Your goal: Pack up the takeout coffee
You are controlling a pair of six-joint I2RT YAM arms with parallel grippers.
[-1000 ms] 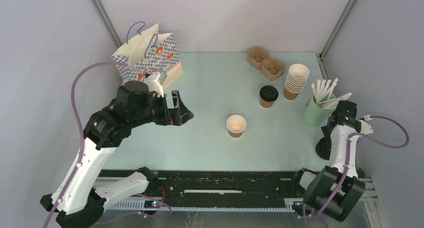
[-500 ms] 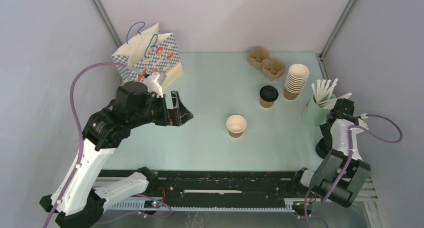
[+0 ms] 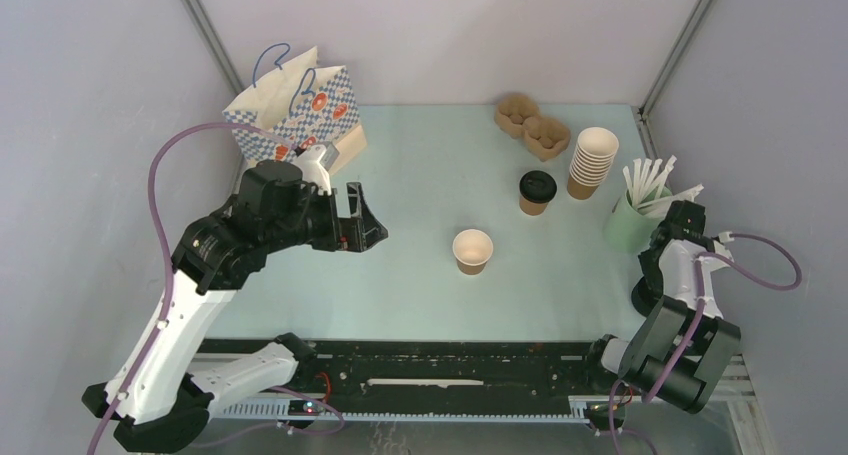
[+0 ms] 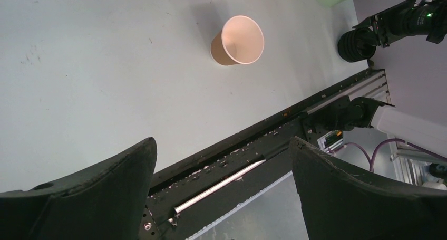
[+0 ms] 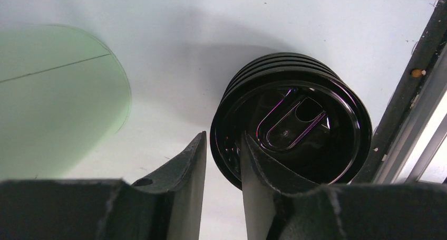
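Note:
One brown takeout coffee cup with a black lid [image 3: 537, 191] stands right of centre. A lidless brown cup [image 3: 472, 250] [image 4: 240, 39], white inside, stands nearer the arms. My left gripper [image 3: 365, 220] [image 4: 221, 145] hovers wide open and empty left of the lidless cup. My right gripper [image 5: 223, 137] points down at a stack of black lids [image 5: 295, 129] [image 3: 643, 297] by the right edge. Its jaws are narrow and straddle the stack's back rim. One finger [image 5: 258, 166] sits inside the top lid. The other finger [image 5: 192, 166] is just outside, a thin gap still showing.
A patterned paper bag [image 3: 295, 110] stands at the back left. A brown cup carrier [image 3: 533, 125] and a tall stack of lidless cups [image 3: 592, 160] are at the back right. A green cup of white stirrers [image 3: 630, 220] [image 5: 58, 103] stands beside the lid stack. The black rail [image 3: 450, 370] runs along the near edge.
The right gripper's jaws have narrowed over the lid stack and its arm has shifted slightly. The left arm has barely moved.

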